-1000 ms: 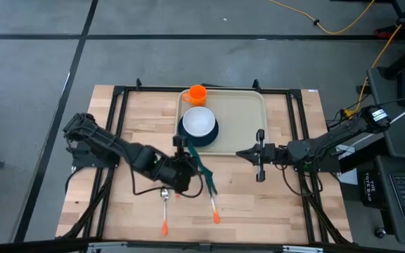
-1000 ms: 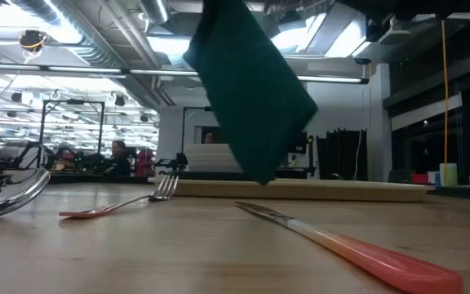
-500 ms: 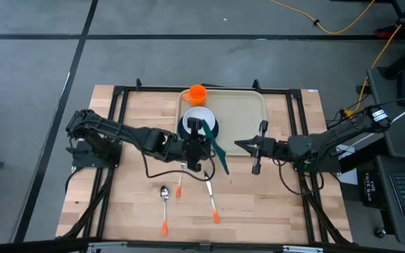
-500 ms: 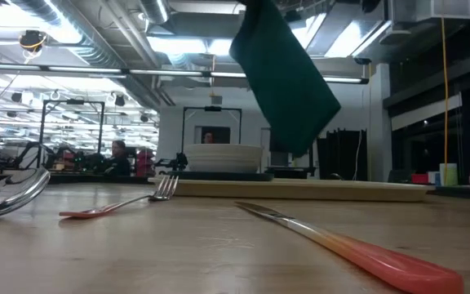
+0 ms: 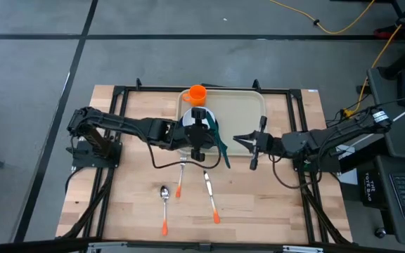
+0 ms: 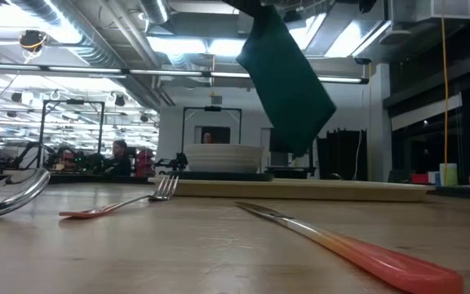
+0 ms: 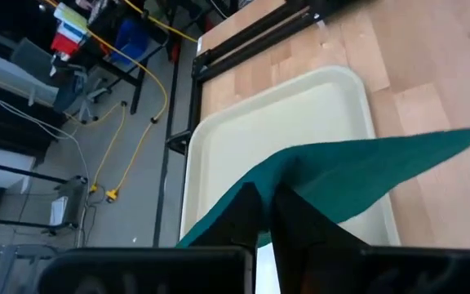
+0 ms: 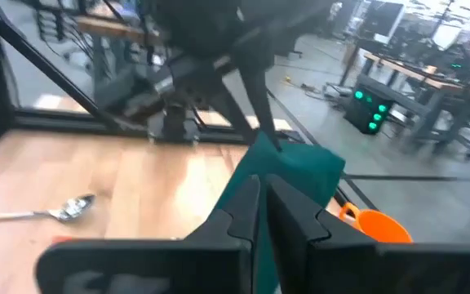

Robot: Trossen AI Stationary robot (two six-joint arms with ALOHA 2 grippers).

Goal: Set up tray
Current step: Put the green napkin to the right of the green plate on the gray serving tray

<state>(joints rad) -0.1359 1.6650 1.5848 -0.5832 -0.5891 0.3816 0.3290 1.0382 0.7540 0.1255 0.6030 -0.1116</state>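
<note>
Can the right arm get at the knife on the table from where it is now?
Probably yes. The knife lies bare on the wood, nothing over it, and the right gripper holds nothing; the left gripper lifts the green napkin farther back.

1. The tray [image 5: 241, 116] sits flat on the far middle of the wooden table, a wide cream plastic rectangle with rounded corners and a raised rim.
2. Its right half lies bare; the left half is taken up.
3. In the low view it shows as a thin pale slab [image 6: 317, 189] lying level across the far table.
4. The left wrist view catches its pale floor and rim [image 7: 243, 131].
</note>
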